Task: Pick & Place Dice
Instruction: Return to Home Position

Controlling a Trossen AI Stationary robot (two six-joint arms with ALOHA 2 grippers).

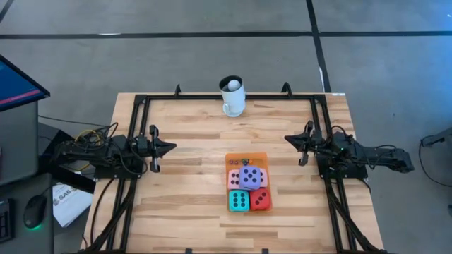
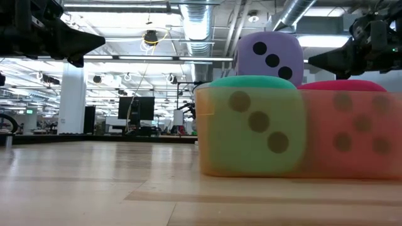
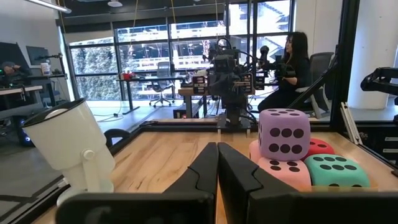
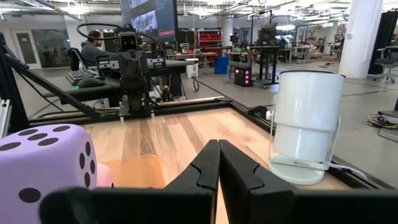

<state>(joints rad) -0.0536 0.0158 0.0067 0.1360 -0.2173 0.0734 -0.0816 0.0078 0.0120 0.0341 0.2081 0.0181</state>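
The teal die (image 1: 239,201) and the red die (image 1: 260,200) sit side by side at the near end of the orange bin (image 1: 253,157), teal on the left and red on the right. The pink die (image 1: 232,178) lies just behind the teal one. The purple die (image 1: 248,176) rides on top of the others and stands clear above the bin's rim, as the low view shows. The bin rests on the table (image 1: 191,204), a little right of centre and toward the near edge. A few dark specks (image 1: 244,161) lie on its bare far end, too small to tell as dice.

No die shows loose on the wood, so I judge the picking and placing done, with only the arms' settling at rest left.

The left claw (image 1: 170,147) hangs over the left side of the table, its fingers pressed together on nothing and pointing toward the middle. The right claw (image 1: 289,139) mirrors it on the right side, likewise closed and empty. The low view shows both held up off the wood.

Bare table lies between each claw and the bin, so both arms have free room. The white mug (image 1: 234,97) stands at the far edge, well apart from everything. A black frame rail (image 1: 212,98) bounds the far and side edges. The perched purple die looks like the one thing a low sweep could knock
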